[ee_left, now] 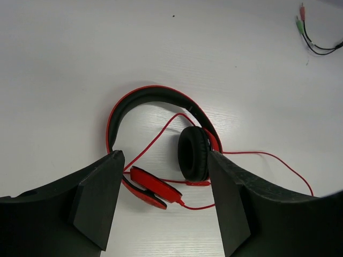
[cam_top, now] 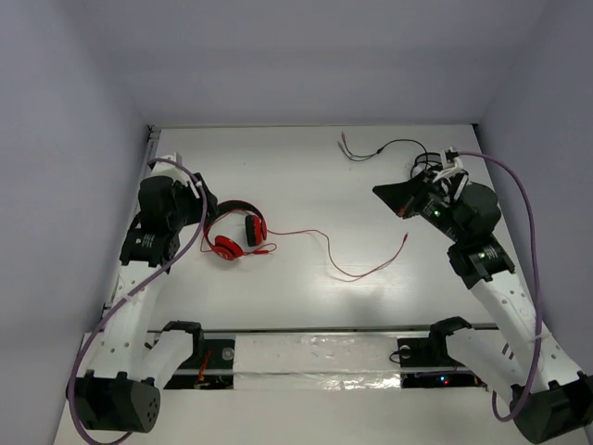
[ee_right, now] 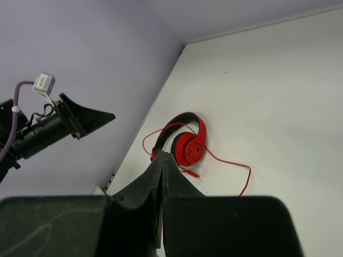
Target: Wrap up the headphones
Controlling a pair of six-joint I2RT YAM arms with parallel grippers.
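Note:
The red headphones (cam_top: 237, 232) lie at the left of the white table, headband toward the back. In the left wrist view one red ear cup (ee_left: 155, 187) lies flat and the other (ee_left: 193, 152) stands on edge, under the headband (ee_left: 144, 95). The thin red cable (cam_top: 338, 264) trails right across the table, loose. My left gripper (ee_left: 165, 156) is open and empty, raised well above the table at the left of the headphones; it also shows in the top view (cam_top: 192, 215). My right gripper (ee_right: 162, 156) is shut and empty, raised at the back right (cam_top: 387, 197), far from the headphones (ee_right: 185, 140).
A black cable with coloured plugs (cam_top: 371, 151) lies at the back right and runs under my right arm; it also shows in the left wrist view (ee_left: 313, 40). A grooved rail (cam_top: 315, 350) runs along the near edge between the arm bases. Walls close the table on three sides.

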